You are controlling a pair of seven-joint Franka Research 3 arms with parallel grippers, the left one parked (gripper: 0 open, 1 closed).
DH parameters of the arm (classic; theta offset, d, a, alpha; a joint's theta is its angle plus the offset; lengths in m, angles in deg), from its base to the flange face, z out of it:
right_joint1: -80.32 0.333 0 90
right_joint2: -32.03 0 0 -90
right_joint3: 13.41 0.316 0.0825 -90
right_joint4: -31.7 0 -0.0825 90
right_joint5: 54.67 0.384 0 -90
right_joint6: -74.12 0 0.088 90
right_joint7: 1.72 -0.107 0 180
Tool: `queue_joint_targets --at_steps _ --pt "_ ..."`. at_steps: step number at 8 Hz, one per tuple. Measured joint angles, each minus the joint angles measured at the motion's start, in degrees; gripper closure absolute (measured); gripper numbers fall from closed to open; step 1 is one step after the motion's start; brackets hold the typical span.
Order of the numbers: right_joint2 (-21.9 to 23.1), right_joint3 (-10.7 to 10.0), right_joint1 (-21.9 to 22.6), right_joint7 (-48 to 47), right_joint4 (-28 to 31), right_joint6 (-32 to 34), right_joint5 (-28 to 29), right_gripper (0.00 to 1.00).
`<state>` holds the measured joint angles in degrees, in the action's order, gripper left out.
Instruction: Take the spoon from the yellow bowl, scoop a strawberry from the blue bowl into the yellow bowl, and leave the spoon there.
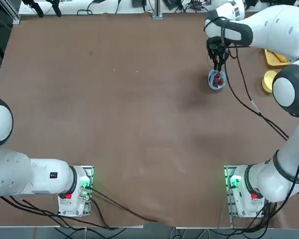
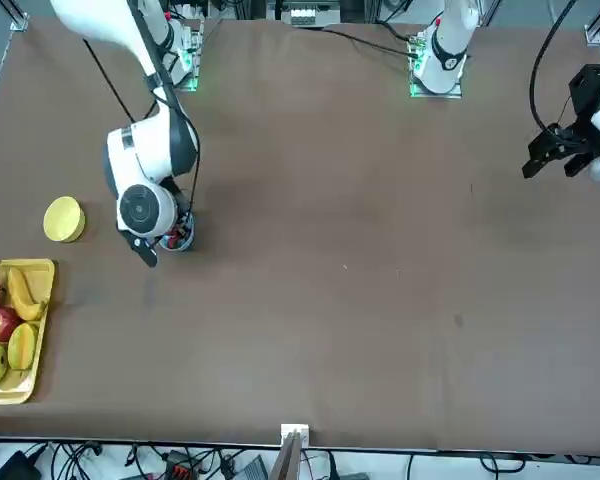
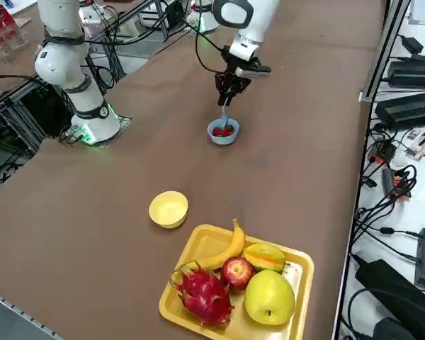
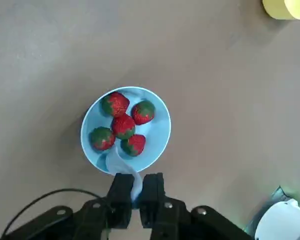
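The right gripper [image 4: 135, 192] hangs over the blue bowl [image 4: 157, 135], its fingers pinched tight on the handle of the spoon [image 4: 121, 165]. The pale spoon slants down from the jaws, and its bowl end lies inside the blue bowl, against the wall nearest the gripper, touching or just beside the closest of the strawberries [image 4: 135, 144]. Five of them sit clustered in the middle and far half of the bowl, and none is on the spoon yet.

Seen from overhead, the blue bowl stands on the table [image 1: 114, 109] toward its far right corner, with the gripper directly above it. The yellow bowl [image 3: 168, 209] is empty and rests farther out, close to the table's right edge, well apart from the blue bowl. Beyond it, at that same edge, is a yellow tray of fruit [image 3: 198, 248].

The scoop looks like the risky part. The berries are packed together and the bowl is small and light, so a push from the side could slide or tip the bowl instead of sliding the spoon under a berry. The handle is thin and held only at its end, so it may twist in the jaws under load. A round berry on a shallow spoon could also roll off during the carry across the bare table to the yellow bowl.
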<state>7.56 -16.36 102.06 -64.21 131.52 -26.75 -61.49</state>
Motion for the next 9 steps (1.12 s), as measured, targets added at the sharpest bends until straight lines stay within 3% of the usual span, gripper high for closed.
queue_joint_targets --at_steps 9 --pt "-2.3 0.2 2.1 -0.1 -0.1 0.5 -5.2 0.88"
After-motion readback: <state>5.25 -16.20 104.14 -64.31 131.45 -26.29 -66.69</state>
